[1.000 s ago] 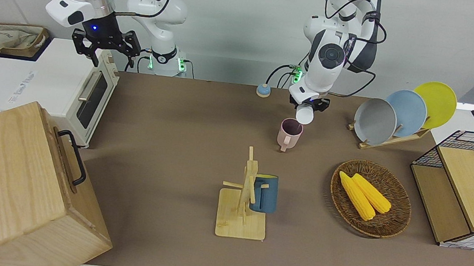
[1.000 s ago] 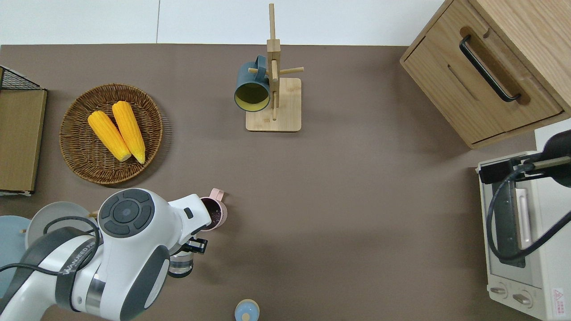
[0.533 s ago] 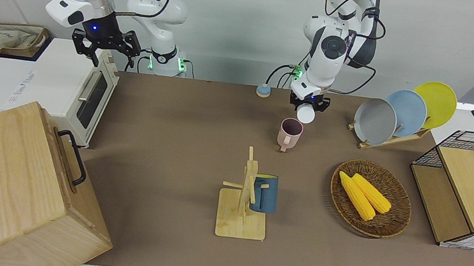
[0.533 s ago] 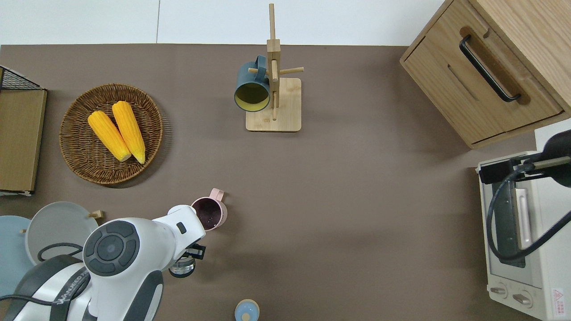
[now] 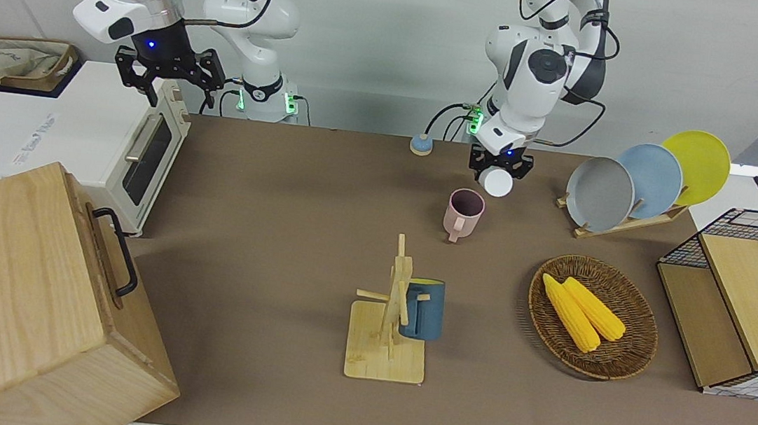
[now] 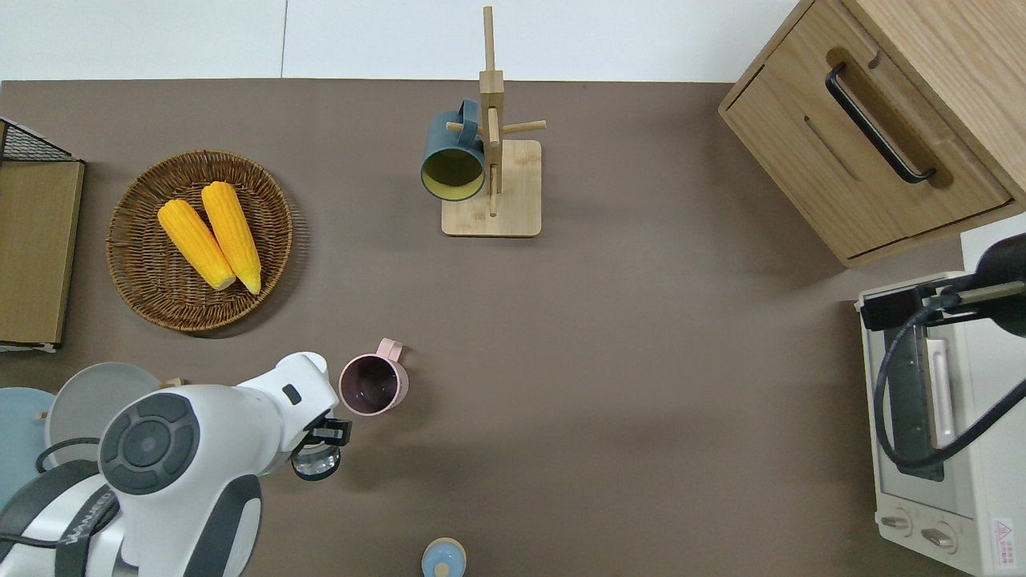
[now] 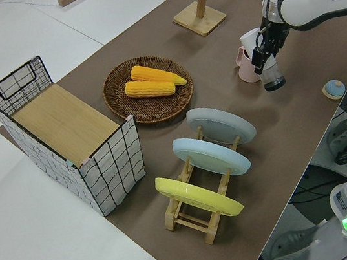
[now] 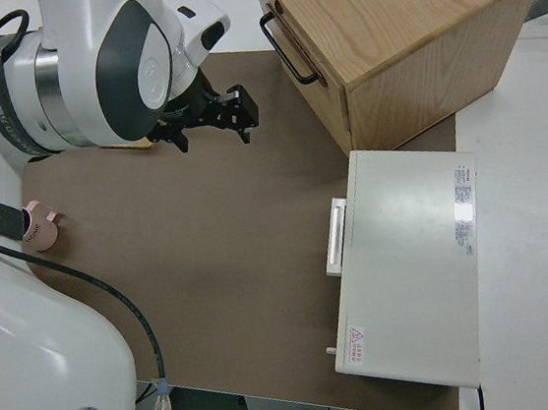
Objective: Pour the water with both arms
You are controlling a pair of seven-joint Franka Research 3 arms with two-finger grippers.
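Note:
My left gripper is shut on a white bottle with a clear, dark-capped end. It holds the bottle in the air over the bare brown mat, just beside the pink mug. The mug stands upright on the mat with its dark inside showing, and nothing covers it from above. A small blue cap lies close to the robots. The right arm is parked, its gripper open with nothing in it.
A wooden mug tree carries a dark blue mug. A wicker basket holds two corn cobs. A plate rack and a wire crate stand at the left arm's end. A toaster oven and a wooden cabinet stand at the right arm's end.
The left gripper has drawn the bottle back a little from the pink mug toward the left arm's end. The mug's opening now shows fully from above. The right arm has not moved.

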